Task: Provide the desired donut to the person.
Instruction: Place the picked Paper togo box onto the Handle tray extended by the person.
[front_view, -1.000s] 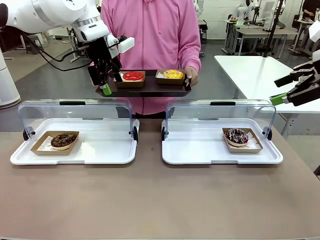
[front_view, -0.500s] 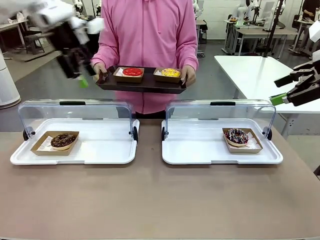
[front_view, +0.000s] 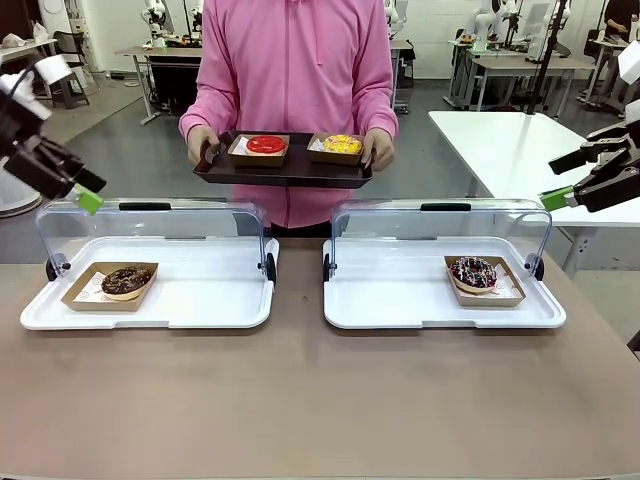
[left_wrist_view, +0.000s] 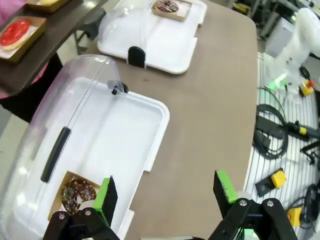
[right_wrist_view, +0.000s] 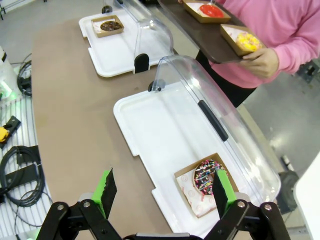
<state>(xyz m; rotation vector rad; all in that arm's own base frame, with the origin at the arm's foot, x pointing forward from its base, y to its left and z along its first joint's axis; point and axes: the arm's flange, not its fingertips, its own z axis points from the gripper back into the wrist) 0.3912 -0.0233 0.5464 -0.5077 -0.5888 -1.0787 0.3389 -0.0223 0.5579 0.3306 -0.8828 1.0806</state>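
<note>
The person in a pink hooded sweatshirt stands at the far side, holding a dark tray in both hands. On it sit a red-glazed donut and a yellow donut, each in a cardboard box. My left gripper hangs open and empty at the far left, above the left lid; in the left wrist view it is over the chocolate donut. My right gripper is open and empty at the far right, above the sprinkled donut.
Two white serving trays with raised clear lids lie on the brown table. The chocolate donut is boxed in the left one, the sprinkled donut in the right. A white table stands behind on the right.
My left gripper has swung away from the person's tray to the far left, with nothing in it. The person has lifted the tray slightly. The right arm has not moved.
</note>
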